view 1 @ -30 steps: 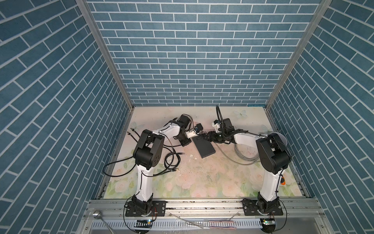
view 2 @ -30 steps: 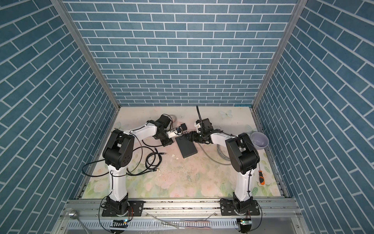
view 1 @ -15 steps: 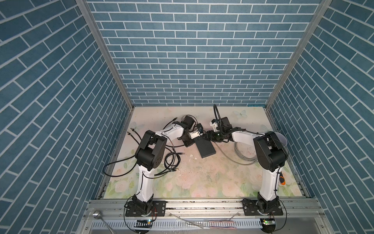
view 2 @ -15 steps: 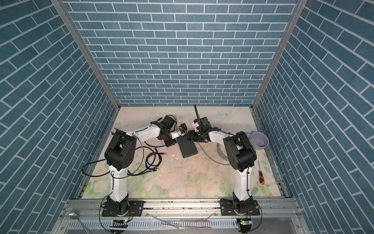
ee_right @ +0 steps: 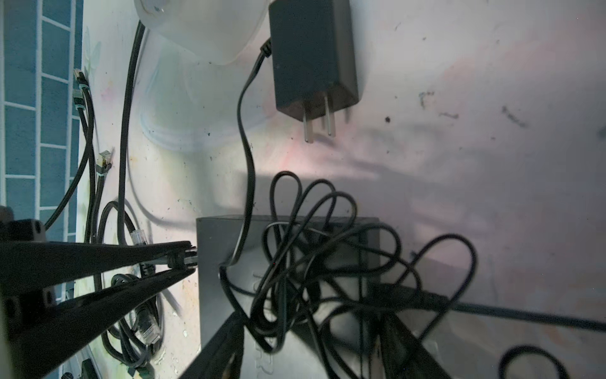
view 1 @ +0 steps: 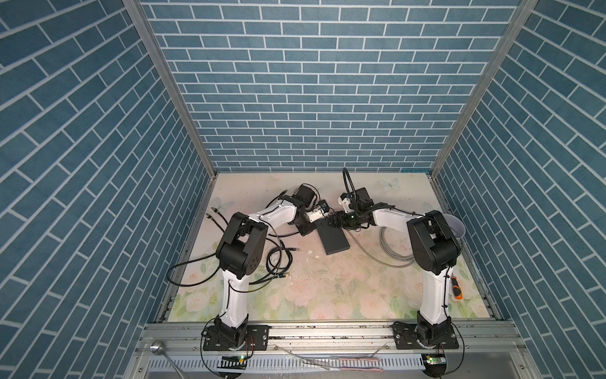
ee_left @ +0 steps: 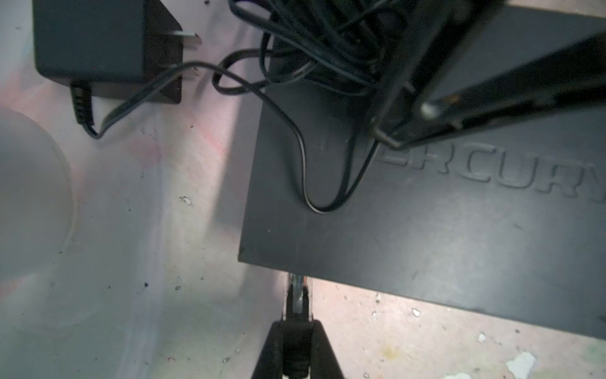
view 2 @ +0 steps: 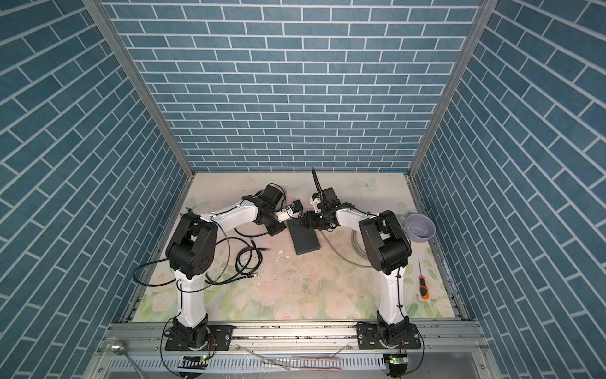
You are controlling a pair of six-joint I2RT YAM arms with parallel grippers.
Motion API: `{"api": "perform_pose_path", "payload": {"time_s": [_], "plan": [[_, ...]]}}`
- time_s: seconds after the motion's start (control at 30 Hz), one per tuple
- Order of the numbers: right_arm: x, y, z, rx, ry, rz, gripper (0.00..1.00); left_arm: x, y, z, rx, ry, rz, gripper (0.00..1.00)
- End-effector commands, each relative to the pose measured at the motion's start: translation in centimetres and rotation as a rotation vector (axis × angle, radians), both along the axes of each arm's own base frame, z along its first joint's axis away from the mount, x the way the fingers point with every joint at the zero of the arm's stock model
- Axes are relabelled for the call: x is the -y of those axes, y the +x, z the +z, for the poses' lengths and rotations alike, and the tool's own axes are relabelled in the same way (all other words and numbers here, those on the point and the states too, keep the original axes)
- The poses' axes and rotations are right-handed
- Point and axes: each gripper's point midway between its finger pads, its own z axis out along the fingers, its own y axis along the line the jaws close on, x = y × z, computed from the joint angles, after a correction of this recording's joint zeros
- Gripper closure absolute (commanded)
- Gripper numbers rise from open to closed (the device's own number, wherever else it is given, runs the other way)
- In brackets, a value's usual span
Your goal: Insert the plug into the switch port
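- At the far middle of the surface (view 1: 328,295), the switch (view 1: 333,238) is laid flat and is met by both arms at its far end.
- The plug (ee_left: 296,295), a clear-tipped network connector, is pinched in the clenched left claw (ee_left: 296,326). It is held end-on against a side wall of the switch, close to a corner.
- Its tip is seen touching that wall in both wrist views, but much of the clear body is left showing outside. Whether the tip has entered a port cannot be told, since the port mouth is hidden.
- The right claw (ee_left: 405,123) is spread apart over the top face of the switch, among the tangled lead (ee_right: 311,262) of the power adapter (ee_right: 314,55). Nothing is seen clamped in it, and whether the switch is being pressed down cannot be told.
- Done, as judged: the plug is grasped, placed at the switch and lined up with its edge.
- Left, as judged: the plug is to be pushed home until seated, then released; neither is shown as finished.
- Spare cables (view 2: 249,259) are seen lying well apart from the switch, nearer the left arm's base.
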Motion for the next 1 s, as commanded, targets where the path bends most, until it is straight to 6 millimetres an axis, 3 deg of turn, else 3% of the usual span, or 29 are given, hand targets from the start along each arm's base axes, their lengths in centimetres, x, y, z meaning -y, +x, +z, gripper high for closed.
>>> {"api": "perform_pose_path", "payload": {"time_s": [0.0,0.4,0.57,0.97], "plan": [[-1.1,-0.3,0.3,0.0,0.023,0.071,0.35,1.4,1.0,1.4,0.04,-0.033,-0.025,0.95],[-0.9,-0.5,-1.5,-0.032,-0.029,0.101,0.36,1.8,1.0,-0.4,0.02,-0.009,-0.054,0.95],[-1.6,-0.5,-1.2,-0.037,-0.004,0.132,0.36,2.5,0.9,0.6,0.047,-0.056,-0.072,0.95],[-3.9,-3.4,-0.2,-0.096,0.113,0.339,0.38,4.5,0.7,1.6,0.07,-0.126,-0.13,0.96]]}}
